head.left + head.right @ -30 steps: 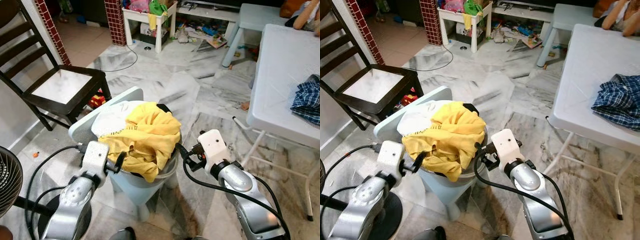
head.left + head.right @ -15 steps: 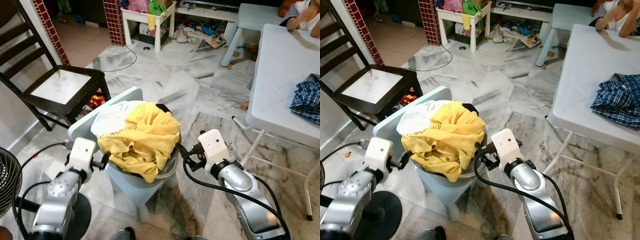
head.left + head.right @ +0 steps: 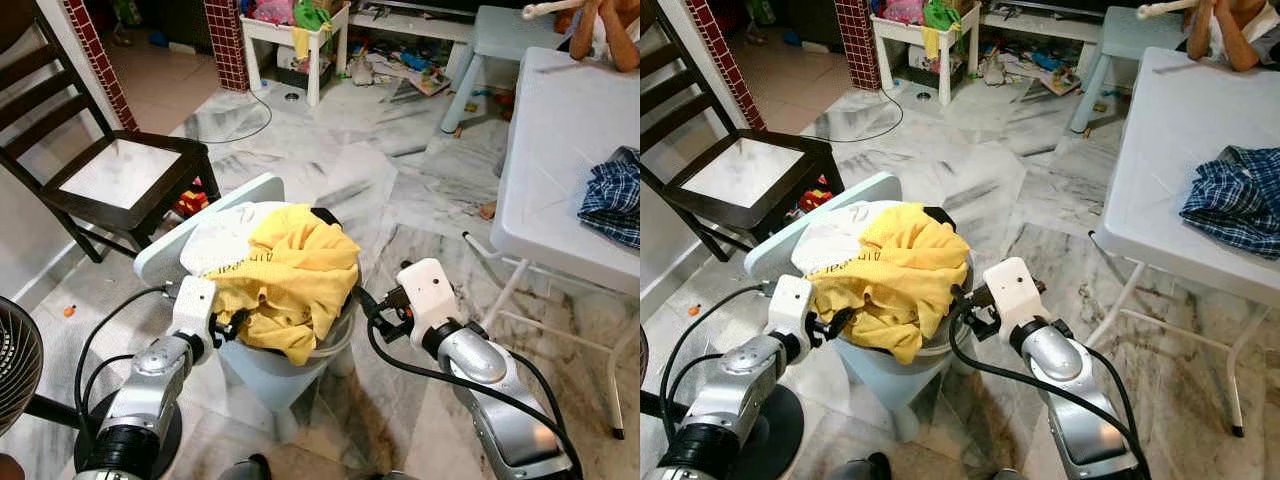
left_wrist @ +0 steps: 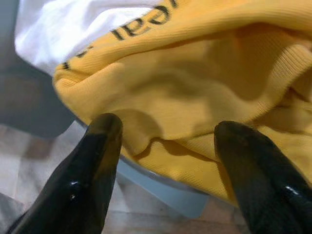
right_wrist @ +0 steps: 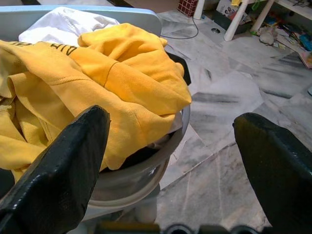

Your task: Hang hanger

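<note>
Marble floor surrounds the pale blue plastic laundry bin (image 3: 270,370) where no hanger can be made out, so the wide-open left gripper (image 3: 236,322) should pinch the crumpled yellow shirt (image 3: 290,275) deep, while the right gripper (image 3: 372,306) waits spread wide

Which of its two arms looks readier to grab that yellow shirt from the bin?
Probably the left. The left gripper is open right at the crumpled yellow shirt in the pale blue bin; the right gripper, also open, sits beside the rim.
</note>
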### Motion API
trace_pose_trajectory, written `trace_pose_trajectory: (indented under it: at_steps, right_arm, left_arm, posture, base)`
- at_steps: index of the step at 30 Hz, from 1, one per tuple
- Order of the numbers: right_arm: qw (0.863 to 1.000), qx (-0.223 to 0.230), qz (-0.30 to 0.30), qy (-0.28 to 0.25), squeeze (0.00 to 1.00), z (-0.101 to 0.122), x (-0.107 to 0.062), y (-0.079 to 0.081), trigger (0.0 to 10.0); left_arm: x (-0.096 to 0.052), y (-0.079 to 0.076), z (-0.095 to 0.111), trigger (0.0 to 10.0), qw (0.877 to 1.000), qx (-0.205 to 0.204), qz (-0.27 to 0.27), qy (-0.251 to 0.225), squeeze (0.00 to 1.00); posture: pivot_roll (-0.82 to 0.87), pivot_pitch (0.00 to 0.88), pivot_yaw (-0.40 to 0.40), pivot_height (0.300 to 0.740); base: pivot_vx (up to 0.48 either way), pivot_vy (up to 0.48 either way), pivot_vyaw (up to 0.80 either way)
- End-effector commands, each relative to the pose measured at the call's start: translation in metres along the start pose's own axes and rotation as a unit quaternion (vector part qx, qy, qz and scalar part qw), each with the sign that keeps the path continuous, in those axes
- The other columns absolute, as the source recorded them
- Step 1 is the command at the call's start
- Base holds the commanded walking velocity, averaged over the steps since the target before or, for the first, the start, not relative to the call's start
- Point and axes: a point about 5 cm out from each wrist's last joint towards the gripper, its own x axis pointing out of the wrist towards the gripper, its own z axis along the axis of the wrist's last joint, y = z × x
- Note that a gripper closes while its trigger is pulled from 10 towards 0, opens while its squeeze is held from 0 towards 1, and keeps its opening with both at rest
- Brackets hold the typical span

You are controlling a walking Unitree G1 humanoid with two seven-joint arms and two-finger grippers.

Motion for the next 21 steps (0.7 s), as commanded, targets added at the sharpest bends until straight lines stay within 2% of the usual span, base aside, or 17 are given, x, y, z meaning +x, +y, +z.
trace_pose_trajectory:
  at_steps: [1,2,3,4,5,10,21]
  right_arm:
    - [1.0,-0.001,0.002,-0.002,0.0,0.002,-0.002,0.0,10.0]
    - [1.0,-0.001,0.002,-0.002,0.0,0.002,-0.002,0.0,10.0]
    - [1.0,-0.001,0.002,-0.002,0.0,0.002,-0.002,0.0,10.0]
    - [1.0,-0.001,0.003,-0.002,0.0,0.002,-0.001,-0.001,10.0]
    - [1.0,-0.002,0.003,-0.002,0.0,0.002,-0.001,-0.001,10.0]
    - [1.0,-0.002,0.002,-0.001,0.0,0.002,-0.002,-0.001,10.0]
    - [1.0,-0.002,0.0,-0.002,0.0,0.002,-0.001,-0.001,10.0]
  left_arm:
    - [0.002,0.006,0.0,0.6,1.0,-0.024,0.01,-0.001,0.0]
    - [0.003,0.007,0.001,1.3,0.999,-0.031,0.013,-0.001,0.0]
    - [0.004,0.007,0.001,1.3,0.999,-0.037,0.015,-0.001,0.0]
    - [0.006,0.008,0.003,0.4,0.999,-0.049,0.02,-0.005,0.0]
    - [0.008,0.009,0.004,0.0,0.998,-0.06,0.024,-0.007,0.0]
    - [0.011,0.009,0.006,0.0,0.996,-0.079,0.028,-0.009,0.0]
    - [0.016,0.008,0.009,0.0,0.996,-0.086,0.023,-0.016,0.0]
  posture:
    - [-0.09,0.12,0.004,0.74]
    - [-0.09,0.12,0.004,0.74]
    - [-0.09,0.12,0.004,0.74]
    - [-0.1,0.118,0.0,0.74]
    - [-0.1,0.118,0.0,0.74]
    - [-0.1,0.118,-0.001,0.74]
    - [-0.1,0.117,0.003,0.74]
  base:
    - [0.0,0.0,0.0]
    - [0.0,0.0,0.0]
    - [0.0,0.0,0.0]
    - [0.0,0.0,0.0]
    - [0.0,0.0,0.0]
    - [0.0,0.0,0.0]
    - [0.0,0.0,0.0]
